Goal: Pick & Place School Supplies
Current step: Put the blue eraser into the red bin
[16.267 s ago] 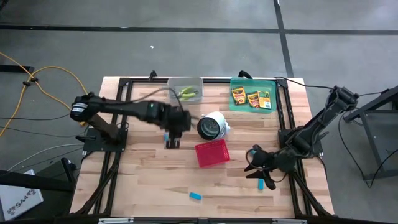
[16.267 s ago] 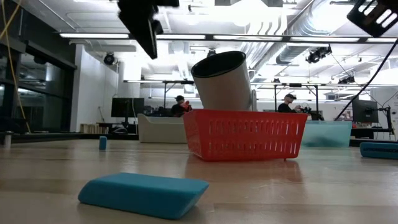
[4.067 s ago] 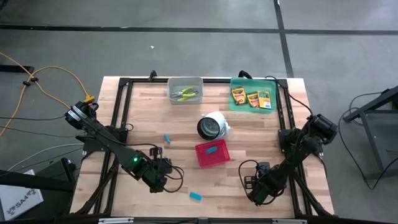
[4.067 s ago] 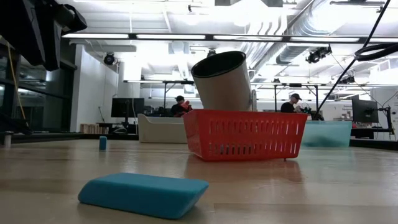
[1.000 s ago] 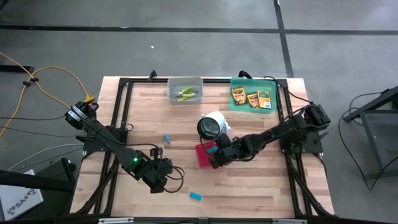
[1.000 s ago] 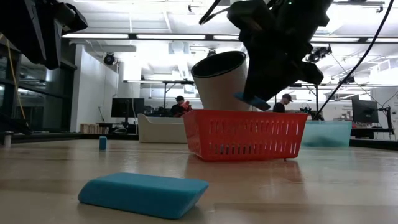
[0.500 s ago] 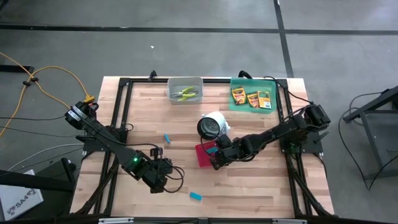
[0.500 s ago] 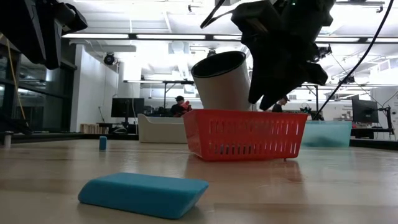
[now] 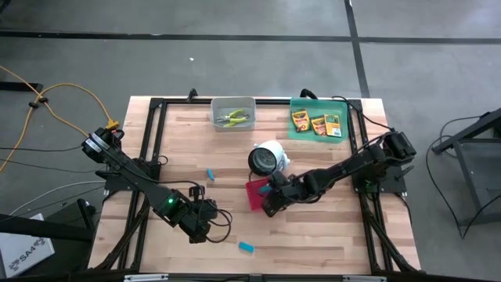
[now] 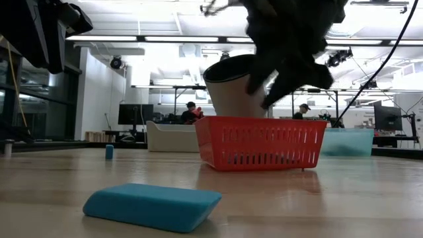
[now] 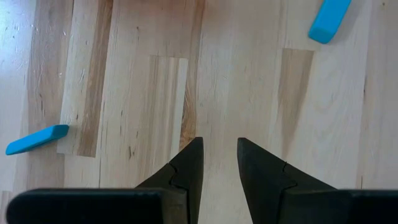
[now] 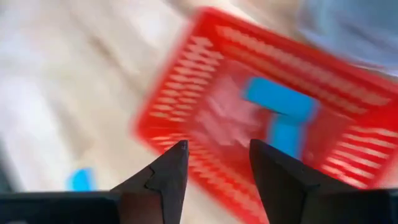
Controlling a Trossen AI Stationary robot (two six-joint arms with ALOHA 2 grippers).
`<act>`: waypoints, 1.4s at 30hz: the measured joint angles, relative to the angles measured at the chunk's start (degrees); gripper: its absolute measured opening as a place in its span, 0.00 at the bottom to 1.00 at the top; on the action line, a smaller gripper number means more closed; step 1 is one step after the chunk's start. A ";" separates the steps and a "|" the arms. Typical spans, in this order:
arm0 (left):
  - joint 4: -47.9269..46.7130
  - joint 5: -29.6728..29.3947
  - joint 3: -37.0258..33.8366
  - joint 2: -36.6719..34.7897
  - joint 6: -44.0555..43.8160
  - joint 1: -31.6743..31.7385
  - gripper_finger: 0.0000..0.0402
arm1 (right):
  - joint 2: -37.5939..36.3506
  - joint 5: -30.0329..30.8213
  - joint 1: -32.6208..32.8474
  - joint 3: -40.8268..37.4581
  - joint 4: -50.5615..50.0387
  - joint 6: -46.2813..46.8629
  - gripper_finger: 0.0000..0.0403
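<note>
blue blocks (image 12: 278, 101) lay in red basket (image 12: 186, 93) | right pincer (image 12: 214, 163) spread, empty, hung over basket, arm stretched across surface (image 9: 313, 235) | left pincer (image 11: 217, 163) parted, empty, low over near-left surface, two more blocks nearby

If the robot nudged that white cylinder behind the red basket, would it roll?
Probably. The white cylinder looks round-sided and already sits tilted, so a sideways nudge could roll or tip it. The red basket right in front of it might stop it. It appears hollow, so likely light.

Pale wood-plank table (image 9: 313, 235), slightly glossy finish, red slotted plastic basket (image 10: 259, 141), smooth matt light-blue blocks (image 10: 153, 205)
</note>
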 joint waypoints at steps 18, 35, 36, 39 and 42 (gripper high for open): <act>0.09 0.02 0.00 0.00 -0.52 0.00 0.23 | 2.80 -3.15 9.06 0.00 22.63 -18.98 0.30; 20.56 -0.09 -0.20 2.81 26.49 -4.52 0.23 | 7.67 -6.67 13.56 0.00 27.41 -18.65 0.25; 21.78 -0.19 -0.22 3.80 27.42 -4.68 0.23 | 7.67 -6.67 13.93 0.00 26.74 -17.99 0.24; 23.44 -0.88 -0.22 6.82 28.24 -4.68 0.24 | 7.67 -6.68 15.07 0.00 25.52 -17.26 0.24; 24.28 -1.21 -0.26 9.60 28.00 -3.93 0.27 | 7.63 -6.68 16.55 0.00 24.82 -16.61 0.24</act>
